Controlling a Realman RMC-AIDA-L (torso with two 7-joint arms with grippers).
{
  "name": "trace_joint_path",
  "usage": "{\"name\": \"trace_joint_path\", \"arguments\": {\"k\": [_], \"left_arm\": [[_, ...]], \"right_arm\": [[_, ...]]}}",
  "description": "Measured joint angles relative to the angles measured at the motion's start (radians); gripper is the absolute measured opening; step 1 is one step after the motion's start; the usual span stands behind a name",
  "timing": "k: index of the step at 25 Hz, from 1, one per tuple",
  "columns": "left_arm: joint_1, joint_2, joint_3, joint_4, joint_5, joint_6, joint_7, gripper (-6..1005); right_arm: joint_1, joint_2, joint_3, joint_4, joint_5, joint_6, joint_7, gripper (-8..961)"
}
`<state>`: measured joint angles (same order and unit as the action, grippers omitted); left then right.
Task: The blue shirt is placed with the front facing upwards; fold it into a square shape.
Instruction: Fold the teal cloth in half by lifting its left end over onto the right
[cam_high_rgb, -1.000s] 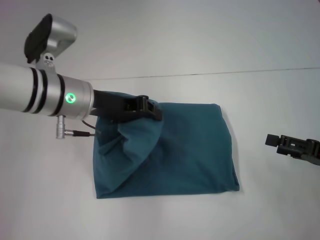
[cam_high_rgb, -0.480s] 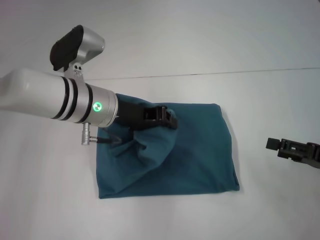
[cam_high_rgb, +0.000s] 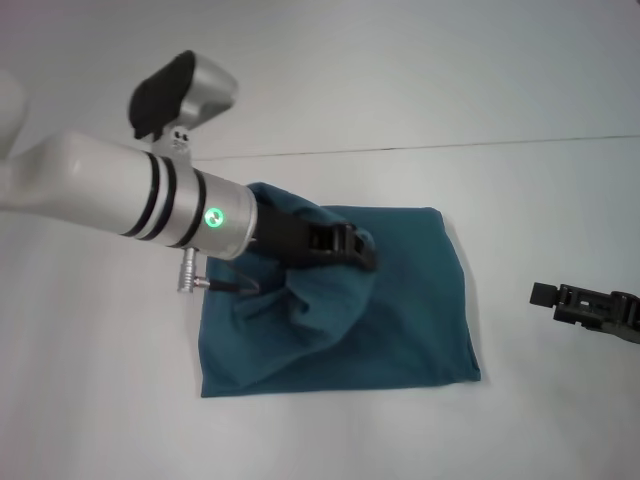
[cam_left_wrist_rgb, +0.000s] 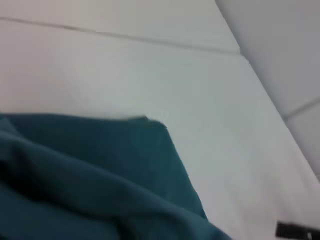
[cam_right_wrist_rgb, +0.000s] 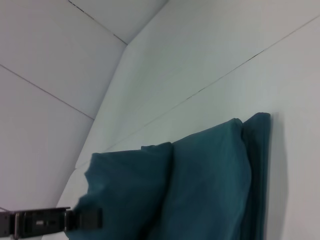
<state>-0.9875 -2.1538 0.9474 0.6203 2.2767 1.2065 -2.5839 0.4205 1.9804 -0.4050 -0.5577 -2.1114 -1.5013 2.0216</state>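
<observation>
- Blue shirt (cam_high_rgb: 400, 300) is lying on the white table (cam_high_rgb: 540, 180) as an already folded, roughly rectangular packet; no print is showing on the surfaces facing up, and its right and near edges are resting flat.
- Its left part is being lifted and carried across: over the last second the raised fold has been travelling from the far-left corner toward the middle of the packet, bunching into a draped ridge as it goes.
- Left gripper (cam_high_rgb: 350, 248) is hovering over the upper middle of the shirt with its fingers clamped on that raised fabric, further right and slightly nearer than a second ago.
- Judging from this, the final left-over-right fold is under way; the remaining work is looking like laying the flap down squarely and releasing.
- Wrinkling under the lifted flap is posing the main risk, since the cloth could be landing crooked and spoiling the square outline.
- Right gripper (cam_high_rgb: 590, 305) is waiting low at the right, well apart from the shirt and barely shifted; whether its fingers are apart or together I cannot tell.
- Nothing else is standing on the table near the fold path.
</observation>
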Motion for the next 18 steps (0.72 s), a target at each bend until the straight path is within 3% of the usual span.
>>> {"name": "trace_joint_path", "arguments": {"k": [5,10,16,18], "left_arm": [[-0.032,-0.012,0.068,-0.009,-0.007,0.007,0.089,121],[-0.046,-0.010,0.167,-0.009,0.003,-0.068,0.047,154],[0.014,-0.013,0.172,0.087,-0.072,-0.076,0.075,361],[0.047,-0.013,0.173,0.130,-0.132,-0.052,0.117,605]], "right_arm": [[0.001,0.000,0.000,0.000,-0.001,0.001,0.000,946],[-0.001,0.000,0.000,0.002,-0.001,0.003,0.001,946],[-0.002,-0.001,0.000,0.002,-0.001,0.007,0.002,946],[-0.002,-0.002,0.000,0.002,-0.001,0.010,0.003,946]]}}
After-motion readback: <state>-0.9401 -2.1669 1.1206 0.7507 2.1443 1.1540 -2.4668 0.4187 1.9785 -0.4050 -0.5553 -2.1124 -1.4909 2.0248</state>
